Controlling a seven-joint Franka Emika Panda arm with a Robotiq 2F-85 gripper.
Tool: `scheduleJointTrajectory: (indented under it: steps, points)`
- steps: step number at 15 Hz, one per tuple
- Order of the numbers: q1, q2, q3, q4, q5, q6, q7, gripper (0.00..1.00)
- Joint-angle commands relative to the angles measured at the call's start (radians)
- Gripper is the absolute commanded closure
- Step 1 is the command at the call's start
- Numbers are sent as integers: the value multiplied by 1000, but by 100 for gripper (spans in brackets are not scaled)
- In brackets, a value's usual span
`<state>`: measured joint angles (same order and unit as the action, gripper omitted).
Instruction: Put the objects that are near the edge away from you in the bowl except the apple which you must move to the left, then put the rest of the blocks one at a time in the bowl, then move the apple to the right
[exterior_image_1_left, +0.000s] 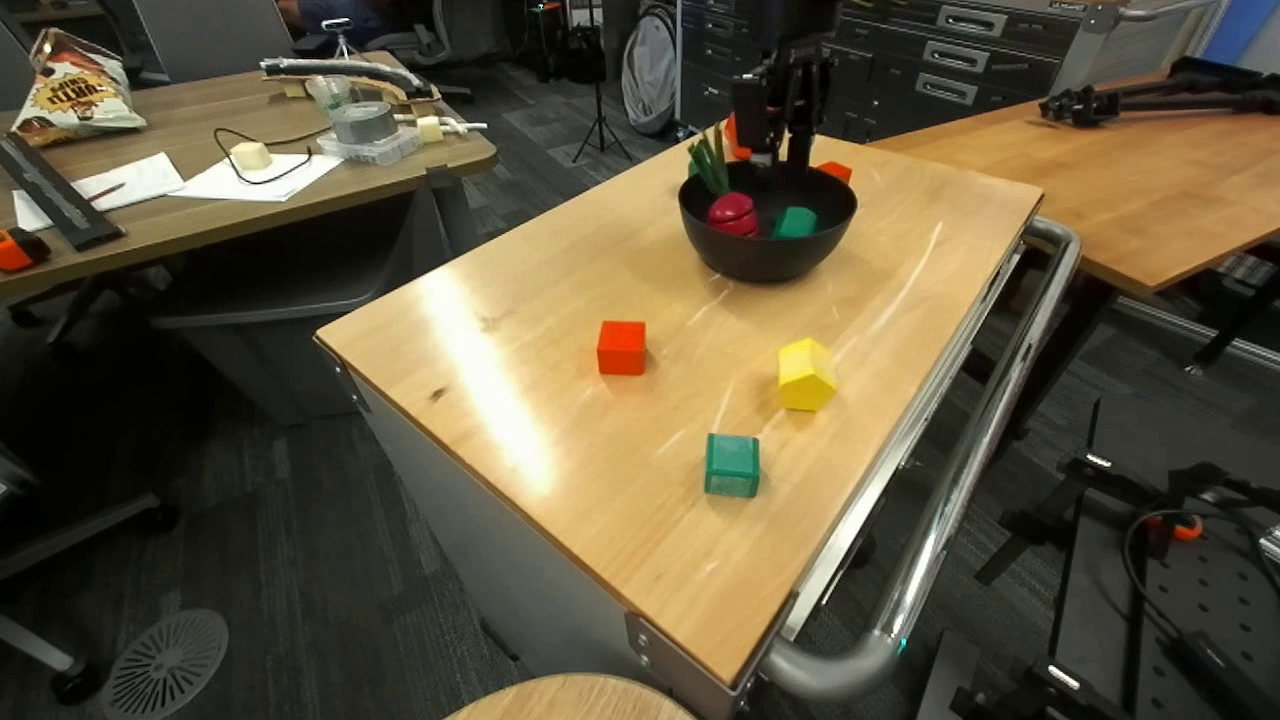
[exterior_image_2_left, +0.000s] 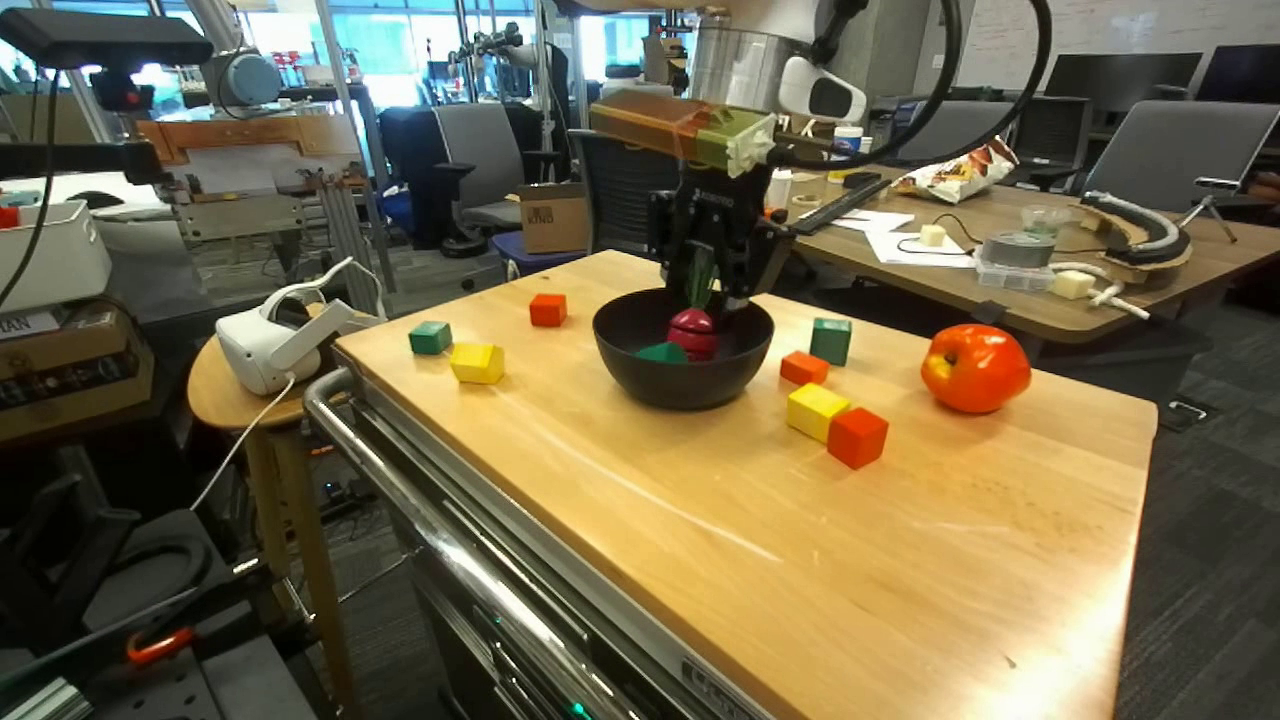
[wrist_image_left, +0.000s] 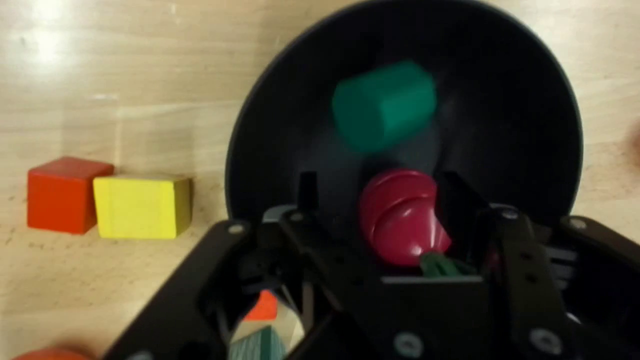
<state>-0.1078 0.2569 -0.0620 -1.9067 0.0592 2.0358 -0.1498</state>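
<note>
Black bowl (exterior_image_1_left: 765, 260) holds vegetable (wrist_image_left: 402, 217) and green block (wrist_image_left: 382, 107), likely for gathering; the end effector (wrist_image_left: 377, 185) hangs spread, grasping nothing.

Both exterior views slant down across the counter (exterior_image_1_left: 560, 290) from different ends, sharing the bowl (exterior_image_2_left: 680, 390); the wrist view looks down from close above, the bowl toward two o'clock.
</note>
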Motion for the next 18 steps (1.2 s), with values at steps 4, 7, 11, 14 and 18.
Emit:
scheduleJointTrajectory:
  steps: [4,7,11,14,18]
  points:
    - [13,-75,0,23,-49,254,-11,0]
    - [20,-17,4,75,-76,402,-3,0]
    - [15,-3,12,58,-45,416,0,0]
    - [15,23,14,59,-43,417,1,0]
    - [17,60,-2,85,-83,405,19,0]
